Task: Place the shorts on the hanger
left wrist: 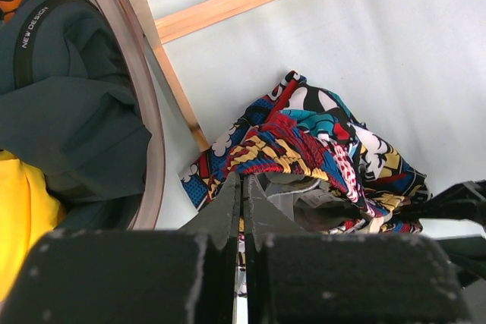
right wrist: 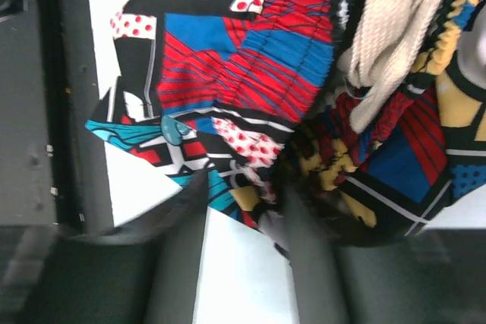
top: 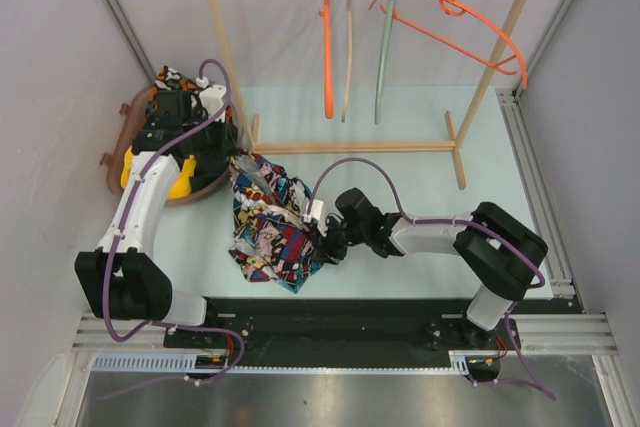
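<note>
The comic-print shorts [top: 270, 227] lie bunched on the pale table between the two arms. My left gripper [top: 232, 159] is shut on their upper corner beside the basket; the left wrist view shows the jaw tips [left wrist: 244, 181] pinched on the cloth [left wrist: 319, 149]. My right gripper [top: 325, 243] is open at the shorts' right edge; in the right wrist view [right wrist: 243, 206] its fingers straddle the cloth [right wrist: 250, 73] near the pale drawstring [right wrist: 395, 43]. The thin orange hanger [top: 455, 32] hangs tilted on the rail at the back right, far from both grippers.
A wooden rack [top: 350, 147] stands at the back with a thick orange hanger [top: 327, 47], a beige one [top: 347, 57] and a pale green one [top: 383, 57]. A brown basket [top: 118, 152] at the left holds dark, yellow [left wrist: 23, 218] and patterned garments.
</note>
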